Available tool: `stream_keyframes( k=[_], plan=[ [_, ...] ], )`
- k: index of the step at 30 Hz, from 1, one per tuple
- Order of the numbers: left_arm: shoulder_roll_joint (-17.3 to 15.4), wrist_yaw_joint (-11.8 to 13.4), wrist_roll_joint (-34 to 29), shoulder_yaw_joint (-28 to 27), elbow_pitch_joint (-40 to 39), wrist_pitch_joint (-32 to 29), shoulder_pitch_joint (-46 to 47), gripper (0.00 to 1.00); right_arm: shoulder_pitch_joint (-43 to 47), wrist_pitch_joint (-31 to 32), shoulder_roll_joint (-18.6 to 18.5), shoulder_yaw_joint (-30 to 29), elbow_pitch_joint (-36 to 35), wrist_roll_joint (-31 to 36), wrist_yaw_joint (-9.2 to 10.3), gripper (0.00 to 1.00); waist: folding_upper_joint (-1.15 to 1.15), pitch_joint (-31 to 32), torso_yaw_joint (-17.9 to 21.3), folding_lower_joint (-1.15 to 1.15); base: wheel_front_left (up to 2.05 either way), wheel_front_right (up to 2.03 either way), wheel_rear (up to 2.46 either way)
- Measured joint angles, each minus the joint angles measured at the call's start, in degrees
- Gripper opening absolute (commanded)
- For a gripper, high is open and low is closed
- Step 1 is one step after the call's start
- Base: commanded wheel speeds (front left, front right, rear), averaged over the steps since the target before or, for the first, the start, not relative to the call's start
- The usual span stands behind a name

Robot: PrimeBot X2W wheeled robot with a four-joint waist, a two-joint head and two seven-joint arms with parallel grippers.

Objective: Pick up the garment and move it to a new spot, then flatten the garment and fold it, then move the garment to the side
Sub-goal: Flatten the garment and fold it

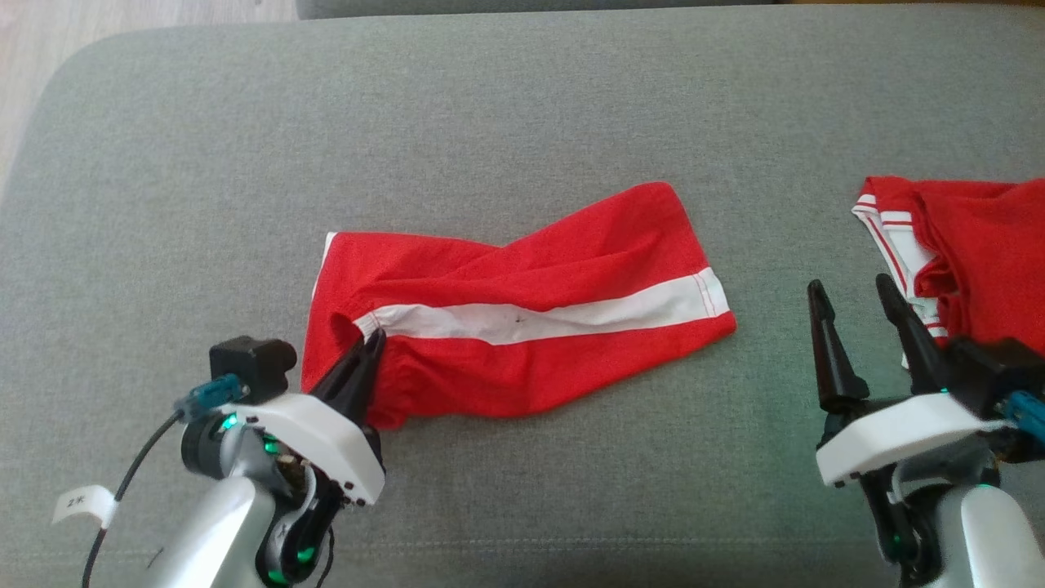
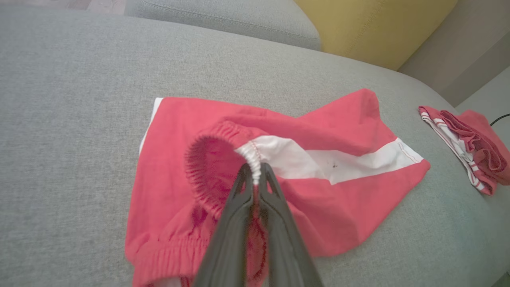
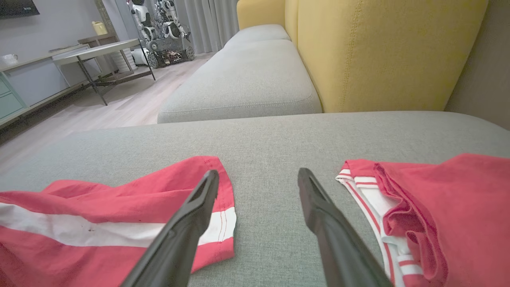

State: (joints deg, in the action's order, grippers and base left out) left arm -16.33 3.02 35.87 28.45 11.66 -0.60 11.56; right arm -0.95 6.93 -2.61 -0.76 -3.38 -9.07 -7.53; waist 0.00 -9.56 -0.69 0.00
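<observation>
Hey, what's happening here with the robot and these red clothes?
The robot's left gripper has its jaws shut on the elastic waistband of the red shorts, which lie crumpled on the grey sofa cushion. Its right gripper hovers open and empty between the shorts and a second red garment at the right.

Left gripper (image 1: 374, 336): long dark tapered fingers (image 1: 351, 380), white angular mount (image 1: 322, 433) with small dark dots.
Right gripper (image 1: 849, 286): matching dark fingers, white mount.
Wrist camera (image 1: 251, 363): black box, teal connector (image 1: 208, 394).
Cable (image 1: 122, 490): black, white tag (image 1: 82, 505).
Forearm (image 1: 208, 531): silver, green lights (image 1: 269, 445).
</observation>
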Motion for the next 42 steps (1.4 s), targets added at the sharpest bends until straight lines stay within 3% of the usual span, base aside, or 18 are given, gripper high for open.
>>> stream_keyframes(
  k=[9, 18, 20, 21, 22, 23, 29, 37, 42],
  plan=[
    [-0.01, -0.05, -1.16, 0.45, -1.26, 0.88, 0.82, 0.00, -6.32, 2.59, -0.42, 2.60, 8.46, 2.00, 0.00, 1.00, 0.00, -1.34, -1.40, 0.00, 0.00, 0.00, 0.00],
    [0.68, -1.09, -2.52, 2.19, -1.46, 2.24, 4.69, 0.00, -15.78, 7.62, -3.38, 6.42, 26.55, 2.58, 0.00, 1.00, 0.00, -4.44, -4.76, 0.00, 0.00, 0.00, 0.00],
    [0.74, -1.29, -2.52, 2.27, -1.41, 2.46, 4.74, 0.00, -16.30, 8.03, -3.43, 6.66, 27.71, 2.58, 0.00, 1.00, 0.00, -4.69, -5.02, 0.00, 0.00, 0.00, 0.00],
    [0.75, -1.58, -2.53, 2.33, -1.29, 2.48, 4.82, 0.00, -16.69, 8.23, -3.43, 7.04, 28.27, 2.47, 0.00, 0.93, 0.00, -4.88, -5.24, 0.00, 0.00, 0.00, 0.00],
    [0.76, -1.59, -2.64, 2.42, -1.11, 2.68, 4.94, 0.00, -17.18, 8.29, -3.49, 7.46, 28.56, 2.24, -0.01, 0.42, 0.00, -5.01, -5.42, 0.00, 0.00, 0.00, 0.00],
    [0.76, -1.63, -2.75, 2.44, -1.08, 2.91, 5.03, 0.00, -17.61, 8.29, -3.58, 7.84, 28.66, 1.70, 0.00, 0.00, 0.00, -5.07, -5.53, 0.00, 0.00, 0.00, 0.00],
    [0.07, -1.47, -3.59, 2.30, -2.15, 4.31, 5.04, 0.00, -17.30, 6.55, -3.88, 9.32, 26.32, -1.21, 0.00, 0.00, 0.00, -4.18, -5.17, 0.00, 0.00, 0.00, 0.00],
    [-4.93, 1.14, -5.11, 0.19, -10.78, 3.99, 3.78, 0.00, -16.26, 4.67, -5.52, 8.50, 12.57, -1.45, 0.00, 0.00, 0.00, -1.06, -2.86, 0.00, 0.00, 0.00, 0.00],
    [-7.35, 2.09, -6.64, -0.04, -18.31, 1.58, 3.78, 0.00, -13.58, 5.38, -5.42, 4.66, 1.23, -1.38, 0.00, 0.00, 0.00, 1.75, -1.88, 0.00, 0.00, 0.00, 0.00]
  ],
)
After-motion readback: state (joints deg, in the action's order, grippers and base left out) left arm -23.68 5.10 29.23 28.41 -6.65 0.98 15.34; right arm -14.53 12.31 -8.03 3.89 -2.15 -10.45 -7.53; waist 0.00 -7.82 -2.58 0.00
